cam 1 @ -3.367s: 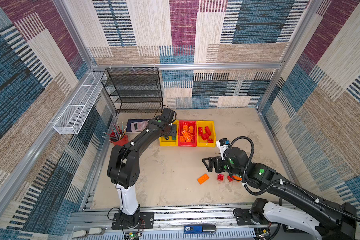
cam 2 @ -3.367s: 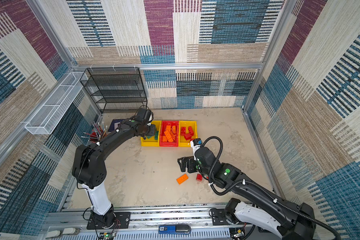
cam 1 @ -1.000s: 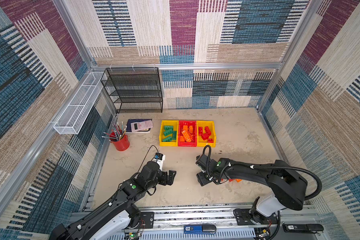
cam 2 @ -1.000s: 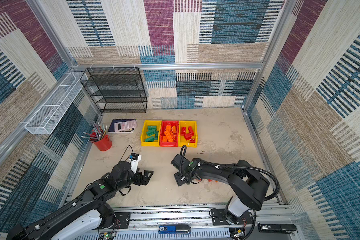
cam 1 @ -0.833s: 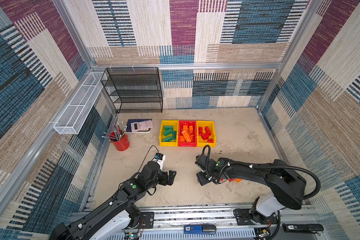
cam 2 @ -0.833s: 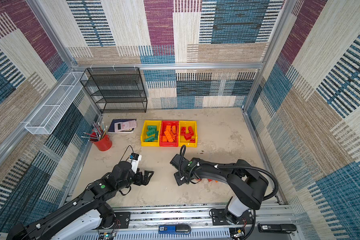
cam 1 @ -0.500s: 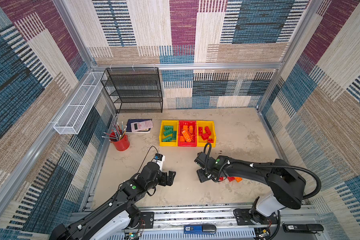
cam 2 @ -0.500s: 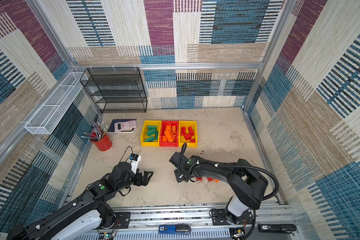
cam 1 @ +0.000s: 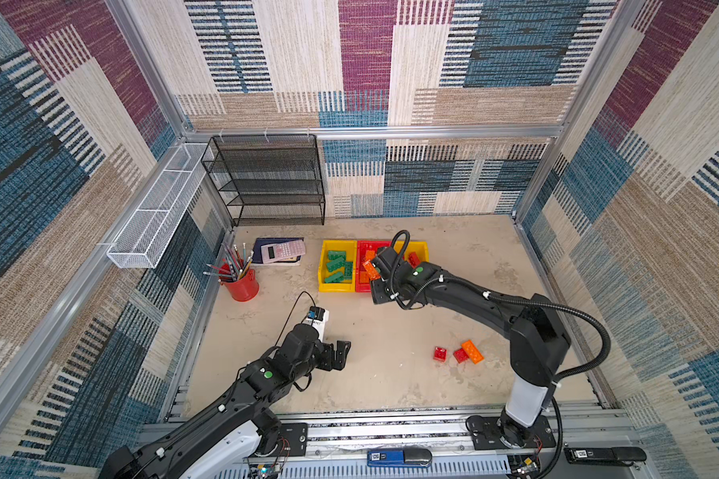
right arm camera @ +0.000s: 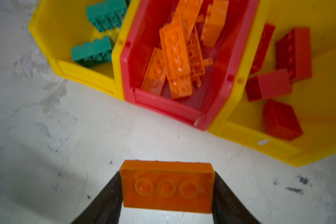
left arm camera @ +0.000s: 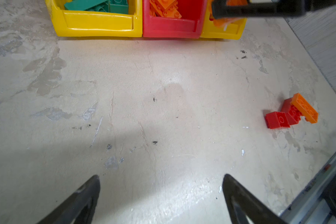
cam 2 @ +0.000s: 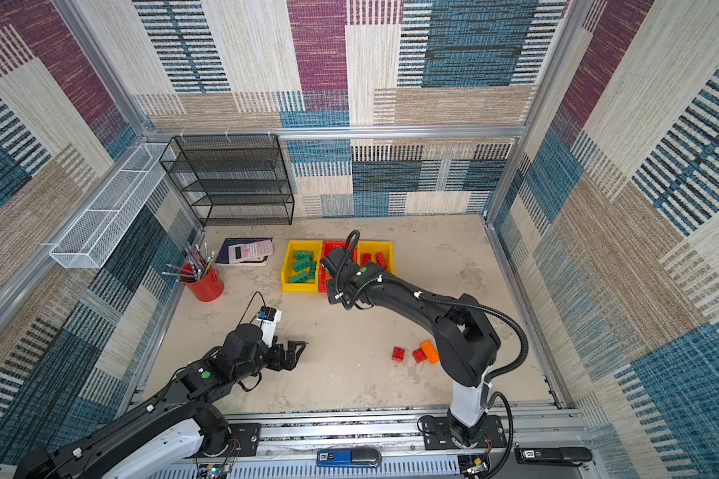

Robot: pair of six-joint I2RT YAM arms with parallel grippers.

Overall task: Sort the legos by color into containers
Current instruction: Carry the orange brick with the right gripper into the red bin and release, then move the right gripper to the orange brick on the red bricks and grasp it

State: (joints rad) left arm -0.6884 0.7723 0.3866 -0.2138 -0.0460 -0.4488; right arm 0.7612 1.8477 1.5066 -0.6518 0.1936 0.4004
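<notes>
Your right jaws are clamped on an orange brick [right arm camera: 166, 187], holding it just short of the red bin [right arm camera: 163, 105] of orange bricks, which has yellow bins [right arm camera: 85, 77] on either side. Your left jaws stand wide open and empty over bare tabletop [left arm camera: 163, 97], well apart from three loose bricks [left arm camera: 277, 120] toward the right arm's base.

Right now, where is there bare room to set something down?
Free: beige tabletop between the yellow and red plastic bins, open left gripper and loose red and orange bricks. Crowded: by the bins, where the right gripper holds an orange brick.
</notes>
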